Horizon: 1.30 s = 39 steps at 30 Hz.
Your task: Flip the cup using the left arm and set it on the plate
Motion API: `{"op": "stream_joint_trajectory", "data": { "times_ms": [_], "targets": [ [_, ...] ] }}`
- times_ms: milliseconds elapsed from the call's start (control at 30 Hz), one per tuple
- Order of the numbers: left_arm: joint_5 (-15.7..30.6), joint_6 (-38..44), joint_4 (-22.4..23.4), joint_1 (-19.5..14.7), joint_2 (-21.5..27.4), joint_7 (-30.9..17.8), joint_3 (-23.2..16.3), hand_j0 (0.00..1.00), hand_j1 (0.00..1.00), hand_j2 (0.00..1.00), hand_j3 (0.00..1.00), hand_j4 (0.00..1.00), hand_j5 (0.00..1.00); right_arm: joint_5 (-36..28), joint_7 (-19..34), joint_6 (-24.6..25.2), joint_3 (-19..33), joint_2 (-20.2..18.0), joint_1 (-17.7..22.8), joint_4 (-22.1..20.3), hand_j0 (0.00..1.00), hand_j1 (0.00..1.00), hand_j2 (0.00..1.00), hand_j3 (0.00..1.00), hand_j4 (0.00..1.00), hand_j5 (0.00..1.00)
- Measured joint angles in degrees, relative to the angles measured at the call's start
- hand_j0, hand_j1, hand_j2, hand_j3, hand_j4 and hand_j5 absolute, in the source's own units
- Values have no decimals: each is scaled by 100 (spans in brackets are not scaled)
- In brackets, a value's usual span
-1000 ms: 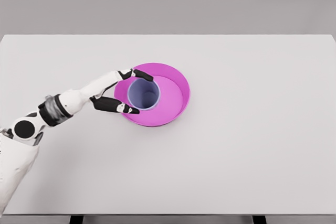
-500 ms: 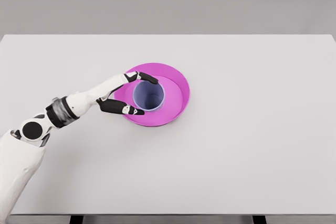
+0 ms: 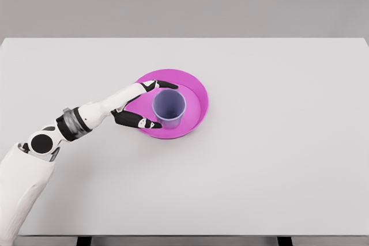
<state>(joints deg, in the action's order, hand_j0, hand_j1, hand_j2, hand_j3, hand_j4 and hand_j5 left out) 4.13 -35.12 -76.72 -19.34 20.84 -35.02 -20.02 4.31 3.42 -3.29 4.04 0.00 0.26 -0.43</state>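
A lilac cup [image 3: 169, 108] stands mouth-up on the magenta plate [image 3: 193, 87], just past the left hand's [image 3: 138, 105] spread fingers [image 3: 164, 85], which have let go; only withdrawal appears left.

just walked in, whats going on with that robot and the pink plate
The left robot hand is at the left side of a purple cup that stands upright, mouth up, on the pink plate on a white table. Its fingers are spread on either side of the cup, so the placement looks about finished.
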Motion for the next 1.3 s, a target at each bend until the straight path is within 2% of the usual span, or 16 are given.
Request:
{"op": "stream_joint_trajectory", "data": {
  "times_ms": [500, 600, 933, 1133, 1300],
  "targets": [
    [2, 0, -15, -26, 140, 0, 103, 97, 97, 97, 97, 97, 97, 0, 0, -3, 0, 0, 0, 1, 100, 100, 100, 100, 100, 100],
    [2, -1, -21, -18, 275, 0, 164, 100, 100, 100, 100, 100, 100, 0, 0, -1, 0, 0, 0, 0, 100, 100, 100, 100, 100, 100],
    [22, -2, 27, 123, 1013, 0, 625, 100, 100, 100, 100, 100, 100, 0, 0, -2, 0, 0, 0, -1, 100, 100, 100, 100, 100, 100],
    [56, -1, 689, 272, 1591, 0, 849, 100, 100, 100, 100, 100, 100, 0, 0, -1, 0, 0, 0, -1, 100, 100, 100, 100, 100, 100],
    [61, -1, 1151, 272, 1829, 0, 1023, 100, 100, 100, 100, 100, 100, 0, 0, -3, 0, 0, 0, 0, 100, 100, 100, 100, 100, 100]
  ]
}}
